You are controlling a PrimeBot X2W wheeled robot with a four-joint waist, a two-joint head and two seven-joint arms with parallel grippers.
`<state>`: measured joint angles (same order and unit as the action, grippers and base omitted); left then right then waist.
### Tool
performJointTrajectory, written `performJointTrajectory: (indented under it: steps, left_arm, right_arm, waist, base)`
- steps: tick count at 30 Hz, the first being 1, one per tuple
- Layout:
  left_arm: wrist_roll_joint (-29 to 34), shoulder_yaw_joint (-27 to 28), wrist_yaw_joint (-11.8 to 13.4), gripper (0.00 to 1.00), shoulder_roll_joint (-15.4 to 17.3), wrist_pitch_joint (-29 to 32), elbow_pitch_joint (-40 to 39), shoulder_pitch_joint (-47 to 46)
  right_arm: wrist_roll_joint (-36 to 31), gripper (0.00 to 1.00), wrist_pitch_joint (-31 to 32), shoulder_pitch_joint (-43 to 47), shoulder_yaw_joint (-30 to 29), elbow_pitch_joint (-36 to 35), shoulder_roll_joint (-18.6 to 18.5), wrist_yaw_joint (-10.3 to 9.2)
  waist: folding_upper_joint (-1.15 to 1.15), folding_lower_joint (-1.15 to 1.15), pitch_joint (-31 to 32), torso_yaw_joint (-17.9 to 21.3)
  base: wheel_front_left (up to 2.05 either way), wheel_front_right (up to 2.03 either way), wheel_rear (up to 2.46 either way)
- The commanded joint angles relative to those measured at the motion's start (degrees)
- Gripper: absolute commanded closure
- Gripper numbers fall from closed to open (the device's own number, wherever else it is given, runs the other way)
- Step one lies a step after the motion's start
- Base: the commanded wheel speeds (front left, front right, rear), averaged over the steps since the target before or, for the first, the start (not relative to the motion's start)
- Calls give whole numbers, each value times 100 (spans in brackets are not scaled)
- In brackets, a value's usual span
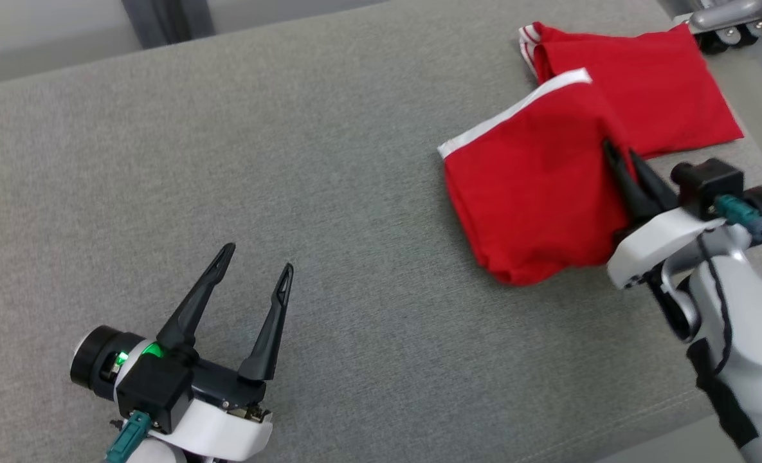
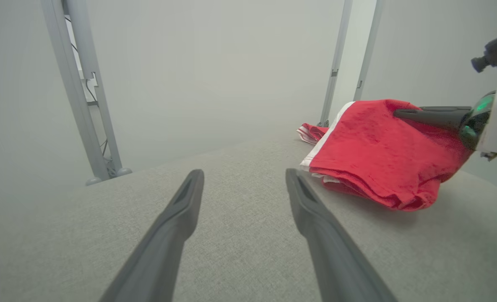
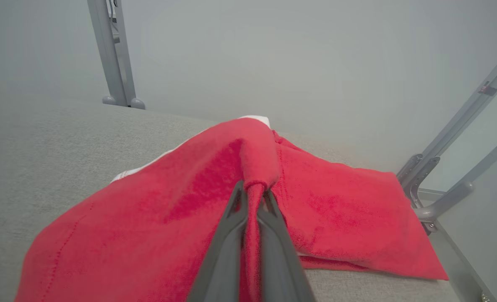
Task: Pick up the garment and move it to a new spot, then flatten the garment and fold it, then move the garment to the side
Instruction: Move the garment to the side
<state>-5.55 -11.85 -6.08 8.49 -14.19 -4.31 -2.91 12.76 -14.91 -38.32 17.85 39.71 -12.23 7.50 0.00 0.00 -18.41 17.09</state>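
"What sort of place is this?"

"It looks like a lab or test room. There is a grey fabric-covered table [image 1: 290,161], a bare pale wall [image 2: 210,63], grey metal frame posts [image 2: 76,96] behind it, and casters [image 1: 715,42] by the far corner."

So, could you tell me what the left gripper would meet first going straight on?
Likely nothing: the left gripper points along the grey table; the garment lies off to its right.

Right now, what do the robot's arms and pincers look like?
The left pincer and right pincer each have two long, tapering dark fingers on a black block with a white shell. A teal plug sits at each wrist; a black cable runs down the pale right forearm.
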Motion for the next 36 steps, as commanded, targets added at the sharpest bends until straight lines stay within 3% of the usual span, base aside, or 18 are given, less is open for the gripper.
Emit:
performJointTrajectory:
  steps: [1, 14, 19, 26, 36]
  left_arm:
    - [-1, -33, -39, 0, 64, 38, -186, -174]
    - [-85, -104, -86, 0, 354, 295, -1291, -650]
    - [-100, -121, -101, 0, 505, 397, -1535, -782]
    - [-104, -295, -118, 0, 669, 554, -1729, -975]
    - [-163, -360, -123, 0, 769, 604, -1761, -1070]
  right_arm:
    - [-151, 100, -39, -240, -106, 20, -189, -2]
    - [-1572, 100, -39, -1225, -1158, 237, -1048, -2]
    - [-2276, 100, -6, -1428, -1719, 170, -877, -3]
    - [-3039, 100, 30, -1567, -1967, 154, -466, -3]
    - [-4681, 100, 1, -1527, -2662, -351, -223, -3]
  waist:
    - [0, 0, -384, -254]
    - [0, 0, -1269, -481]
    - [0, 0, -1484, -284]
    - [0, 0, -1670, -9]
    - [0, 0, -1714, -17]
  base:
    - [0, 0, 0]
    - [0, 0, 0]
    - [0, 0, 0]
    - [0, 0, 0]
    - [0, 0, 0]
